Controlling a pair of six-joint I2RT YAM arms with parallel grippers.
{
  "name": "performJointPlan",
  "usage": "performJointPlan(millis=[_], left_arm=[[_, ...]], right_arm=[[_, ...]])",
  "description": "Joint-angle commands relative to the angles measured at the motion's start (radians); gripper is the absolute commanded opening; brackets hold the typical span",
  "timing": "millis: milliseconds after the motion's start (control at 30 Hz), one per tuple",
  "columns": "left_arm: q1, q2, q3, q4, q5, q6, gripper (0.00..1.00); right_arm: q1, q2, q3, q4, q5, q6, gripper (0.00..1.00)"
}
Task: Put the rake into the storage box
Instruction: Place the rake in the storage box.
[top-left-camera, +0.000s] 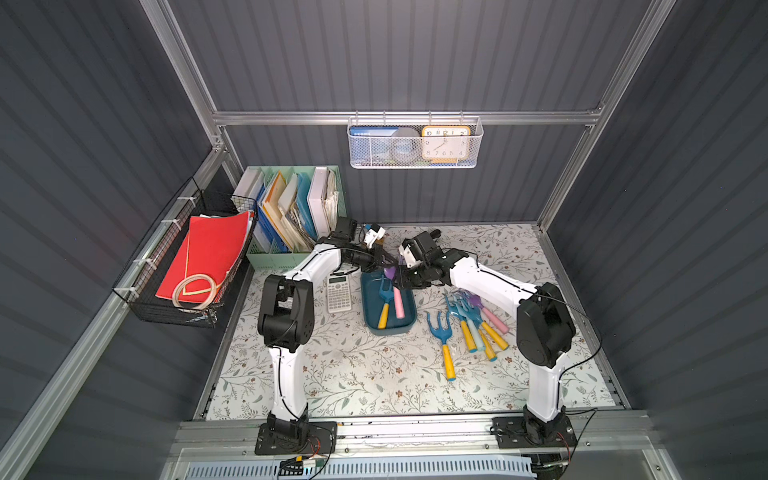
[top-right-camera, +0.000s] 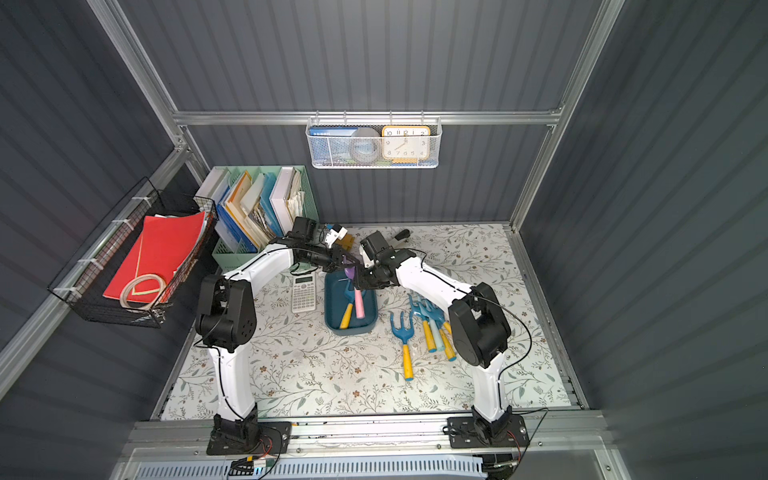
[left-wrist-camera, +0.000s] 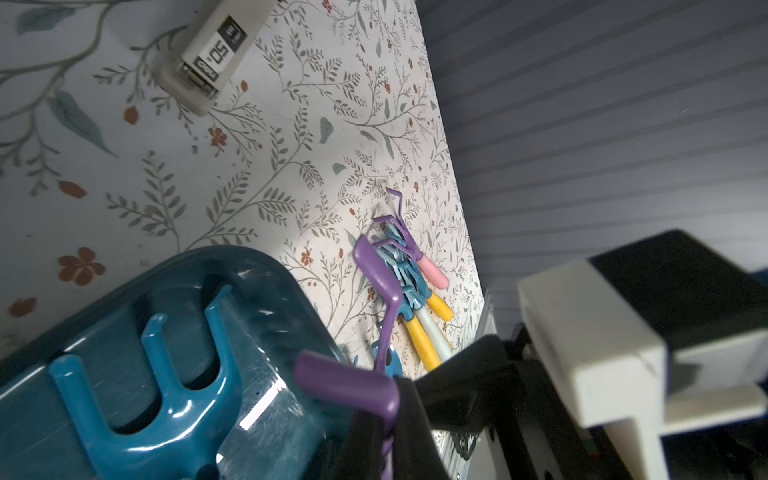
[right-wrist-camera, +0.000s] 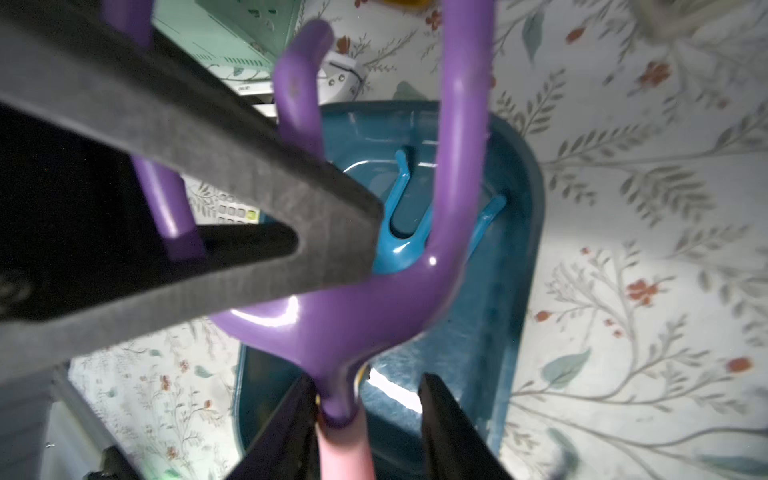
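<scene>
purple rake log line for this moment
purple rake over box | left hand shut on its prongs | right hand open at handle

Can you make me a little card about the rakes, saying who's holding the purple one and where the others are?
Held thing: purple rake, over the blue box
Left gripper: shut on the purple rake
Right gripper: open, either side of its pink handle
Inside box: one blue rake, yellow handle
Waiting: pile of rakes beside the box

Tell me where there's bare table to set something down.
Bare: front cloth between the arm bases, short of the storage box and calculator; also the far right corner. Crowded: the rake pile, and over the box.
</scene>
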Motion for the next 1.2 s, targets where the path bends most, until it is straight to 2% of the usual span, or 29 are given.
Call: performJointPlan(millis=[0, 167, 300, 567, 600, 633, 733, 767, 867, 933, 1067, 1167], left_arm=[[0.018, 0.018, -0.008, -0.037, -0.042, 0.037, 0.00], [0.017, 0.010, -0.062, -0.073, -0.107, 0.085, 0.00], [0.015, -0.001, -0.100, -0.078, -0.102, 0.094, 0.00], [-0.003, 0.073, -0.044, -0.132, -0.080, 0.097, 0.02], [-0.005, 0.081, -0.036, -0.141, -0.080, 0.099, 0.08], [-0.005, 0.085, -0.032, -0.148, -0.080, 0.099, 0.20], [-0.005, 0.083, -0.026, -0.177, -0.081, 0.114, 0.67], [-0.005, 0.075, -0.026, -0.182, -0.099, 0.116, 0.75], [-0.005, 0.041, -0.014, -0.187, -0.191, 0.096, 0.78], [-0.005, 0.041, 0.042, -0.248, -0.342, 0.049, 0.78], [-0.017, 0.122, 0.256, -0.516, -0.711, -0.056, 0.76], [-0.028, 0.149, 0.334, -0.587, -0.776, -0.102, 0.76]], right_arm=[[-0.013, -0.033, -0.016, -0.034, 0.167, 0.023, 0.48], [-0.019, -0.048, -0.041, -0.050, 0.218, 0.023, 0.48], [-0.023, -0.044, -0.054, -0.068, 0.222, 0.029, 0.48], [-0.024, -0.091, -0.124, -0.066, 0.250, 0.030, 0.48], [-0.024, -0.099, -0.135, -0.060, 0.254, 0.030, 0.48], [-0.025, -0.104, -0.144, -0.060, 0.258, 0.033, 0.48], [-0.025, -0.111, -0.163, -0.054, 0.254, 0.034, 0.48], [-0.023, -0.112, -0.169, -0.057, 0.250, 0.032, 0.48], [-0.022, -0.124, -0.190, -0.104, 0.229, 0.005, 0.49], [-0.021, -0.142, -0.228, -0.147, 0.207, -0.005, 0.50], [-0.001, -0.231, -0.388, -0.184, 0.192, -0.003, 0.51], [0.011, -0.316, -0.505, -0.203, 0.184, 0.021, 0.51]])
